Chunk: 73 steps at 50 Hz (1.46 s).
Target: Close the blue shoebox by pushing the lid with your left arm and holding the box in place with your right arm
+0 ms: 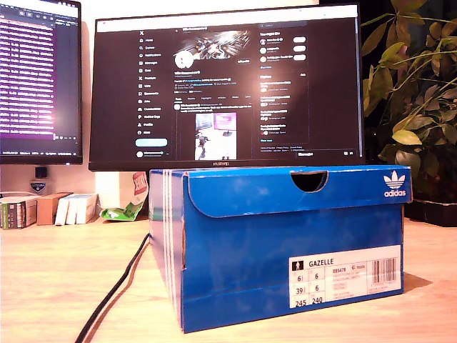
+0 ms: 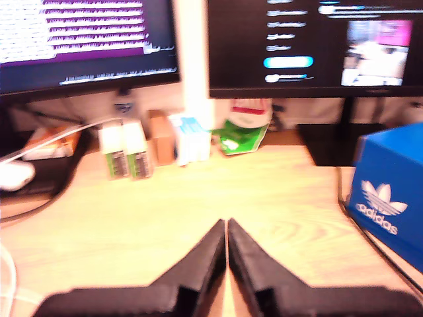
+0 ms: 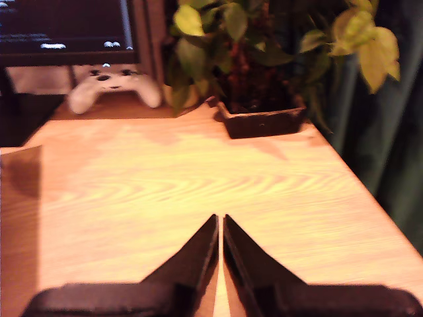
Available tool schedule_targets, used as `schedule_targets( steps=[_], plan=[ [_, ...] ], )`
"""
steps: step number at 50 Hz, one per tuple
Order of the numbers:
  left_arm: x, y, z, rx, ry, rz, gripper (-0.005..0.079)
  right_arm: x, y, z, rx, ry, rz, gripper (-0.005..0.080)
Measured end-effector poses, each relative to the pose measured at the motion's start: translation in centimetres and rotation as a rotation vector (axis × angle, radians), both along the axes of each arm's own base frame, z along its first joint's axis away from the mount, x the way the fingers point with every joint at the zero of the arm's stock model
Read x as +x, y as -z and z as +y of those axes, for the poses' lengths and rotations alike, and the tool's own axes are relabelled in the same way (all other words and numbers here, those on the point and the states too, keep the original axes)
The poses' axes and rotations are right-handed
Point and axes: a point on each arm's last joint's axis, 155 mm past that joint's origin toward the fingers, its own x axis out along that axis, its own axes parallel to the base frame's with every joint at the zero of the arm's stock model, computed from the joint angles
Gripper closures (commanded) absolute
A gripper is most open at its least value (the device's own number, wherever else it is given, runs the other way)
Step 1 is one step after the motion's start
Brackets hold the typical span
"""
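On the table (image 1: 57,271) the blue shoebox (image 1: 285,243) sat, lid (image 1: 285,189) seemingly down. My first gripper (image 2: 227,228) and second gripper (image 3: 220,221), fingers together, needed only gentle confirming pressure.

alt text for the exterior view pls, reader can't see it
A blue Adidas Gazelle shoebox sits on a wooden desk with its lid down, size label facing the camera. Behind it stand two lit monitors, with a leafy plant at the exterior view's right and a black cable running along the desk. No gripper appears in this view.
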Motion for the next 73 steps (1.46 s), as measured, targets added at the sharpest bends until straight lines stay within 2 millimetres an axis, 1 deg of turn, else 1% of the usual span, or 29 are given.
schedule_targets(
  steps=[3,5,11,16,21,25,30,35,38,73],
  plan=[
    [0.1,1.1,0.0,-0.002,-0.002,0.020,0.0754,-0.1,0.1,-0.2,-0.003,0.013,0.002,0.0762],
    [0.2,1.4,0.0,-0.002,-0.003,0.023,0.0754,-0.1,0.1,-0.3,-0.003,0.015,0.004,0.0762],
    [0.3,0.7,0.3,-0.013,-0.016,-0.010,0.0754,-0.1,0.7,-0.3,0.001,0.016,0.016,0.0762],
    [0.3,1.0,0.6,-0.010,-0.034,0.000,0.0754,0.0,2.1,-0.3,0.002,0.016,0.041,0.0762],
    [0.3,1.1,0.8,-0.005,-0.046,0.004,0.0754,0.1,2.8,-0.4,0.002,0.021,0.054,0.0762],
    [0.2,1.6,0.9,-0.004,-0.051,0.024,0.0754,0.1,2.7,-0.4,0.000,0.024,0.048,0.0762],
    [0.2,1.6,1.0,-0.003,-0.053,0.025,0.0754,0.1,2.6,-0.4,0.001,0.021,0.046,0.0762],
    [0.2,1.6,1.0,-0.003,-0.053,0.025,0.0754,0.2,2.7,0.3,0.018,-0.016,0.045,0.0762],
    [0.2,1.6,1.0,-0.003,-0.053,0.025,0.0754,0.3,2.7,0.5,0.043,-0.016,0.041,0.0762],
    [0.2,1.6,1.0,-0.007,-0.054,0.025,0.0754,0.2,2.7,0.4,0.057,-0.008,0.039,0.0762]
  ],
)
